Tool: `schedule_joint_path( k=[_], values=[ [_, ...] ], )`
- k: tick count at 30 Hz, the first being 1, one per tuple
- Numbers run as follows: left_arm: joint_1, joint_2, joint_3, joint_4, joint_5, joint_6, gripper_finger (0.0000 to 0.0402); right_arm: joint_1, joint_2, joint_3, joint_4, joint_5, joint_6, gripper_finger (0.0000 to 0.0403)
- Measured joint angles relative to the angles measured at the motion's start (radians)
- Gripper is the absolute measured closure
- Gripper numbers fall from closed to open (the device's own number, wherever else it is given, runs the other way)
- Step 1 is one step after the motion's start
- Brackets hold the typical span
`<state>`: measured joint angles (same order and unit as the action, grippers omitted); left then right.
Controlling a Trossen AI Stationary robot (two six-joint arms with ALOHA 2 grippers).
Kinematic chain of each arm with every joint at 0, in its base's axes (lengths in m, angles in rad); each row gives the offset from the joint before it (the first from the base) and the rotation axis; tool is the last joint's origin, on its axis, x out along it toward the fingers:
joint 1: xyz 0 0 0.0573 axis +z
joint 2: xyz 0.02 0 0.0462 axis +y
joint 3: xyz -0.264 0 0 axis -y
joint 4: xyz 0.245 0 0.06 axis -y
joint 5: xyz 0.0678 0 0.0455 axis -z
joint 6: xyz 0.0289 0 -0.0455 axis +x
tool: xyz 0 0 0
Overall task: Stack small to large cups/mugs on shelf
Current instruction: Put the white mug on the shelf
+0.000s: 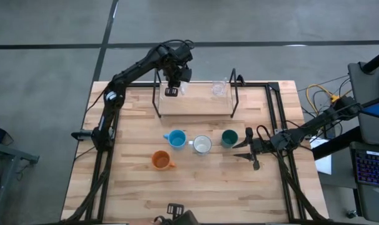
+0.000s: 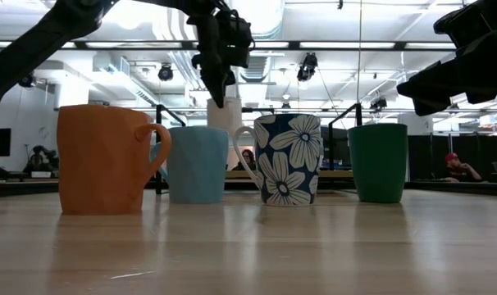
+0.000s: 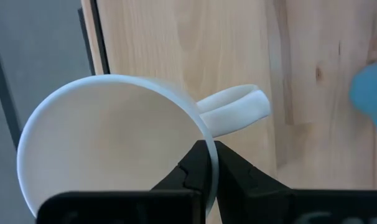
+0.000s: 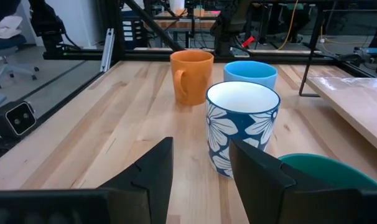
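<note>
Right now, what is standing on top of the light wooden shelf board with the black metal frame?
On the shelf, a clear glass cup stands at one end. At the other, the left gripper pinches a white mug by its rim. The board under this mug is hidden.

The bench (image 1: 202, 187) is pale blond wood laid in long strips, and the shelf (image 1: 196, 105) board is the same light wood set in a black rod frame. Four mugs stand on the bench: an orange mug (image 2: 105, 160), a light blue cup (image 2: 198, 164), a dark green cup (image 2: 378, 162), and a flowered mug (image 2: 288, 159) that is navy with large white blossoms outside and plain white inside. On the shelf sits a clear glass (image 1: 218, 89), and the left gripper holds a plain white mug (image 3: 114, 146). Both arms and their jaws are matte black. The floor around the bench is grey.
</note>
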<state>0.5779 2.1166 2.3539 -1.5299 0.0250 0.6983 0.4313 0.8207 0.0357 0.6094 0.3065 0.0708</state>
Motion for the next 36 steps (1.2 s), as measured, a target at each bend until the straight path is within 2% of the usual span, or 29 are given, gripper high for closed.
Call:
schedule_joint_path(
  k=[19, 36],
  values=[
    [0.083, 0.004, -0.005, -0.004, 0.101, -0.063, 0.0401, 0.000, 0.000, 0.000, 0.000, 0.000, 0.000, 0.0252],
    [0.123, 0.094, -0.007, -0.027, 0.105, -0.092, 0.0401, 0.000, 0.000, 0.000, -0.007, 0.000, 0.008, 0.0252]
  ],
)
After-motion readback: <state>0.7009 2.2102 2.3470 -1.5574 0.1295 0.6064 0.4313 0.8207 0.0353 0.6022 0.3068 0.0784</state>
